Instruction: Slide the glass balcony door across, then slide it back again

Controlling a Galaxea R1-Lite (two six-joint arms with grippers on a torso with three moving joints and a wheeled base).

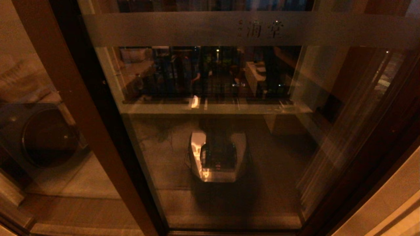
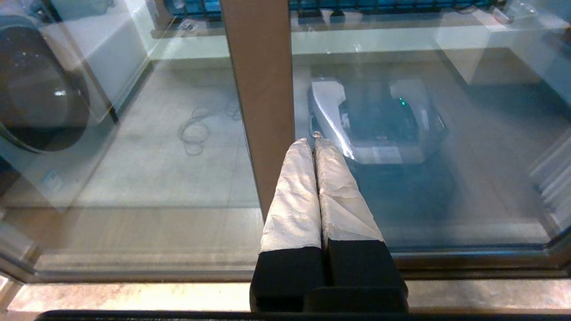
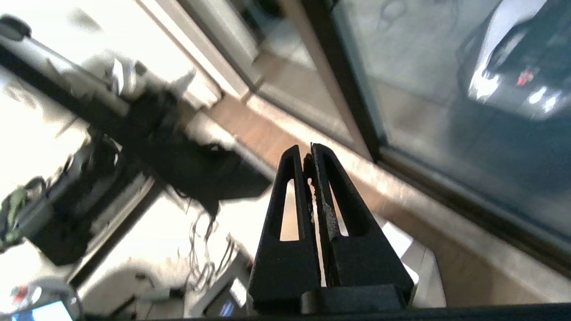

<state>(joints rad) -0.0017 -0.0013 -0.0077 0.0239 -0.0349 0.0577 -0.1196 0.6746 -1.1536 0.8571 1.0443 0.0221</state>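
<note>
Door: the glass balcony door (image 1: 210, 137) fills the head view, frosted band near its top.
Left gripper (image 2: 312, 140): fingers pressed together, empty – pointing at the brown frame post (image 2: 263, 89).
Right gripper (image 3: 308, 156): fingers together, holding nothing – above the floor track (image 3: 401, 187).

The room is dim and orange-brown. A washing machine (image 1: 49, 137) with a round dark door stands on the left, on a pale tiled floor (image 2: 178, 187). Far back, a window with black bars (image 1: 197, 72) looks dark above a pale ledge (image 1: 213, 108).
</note>
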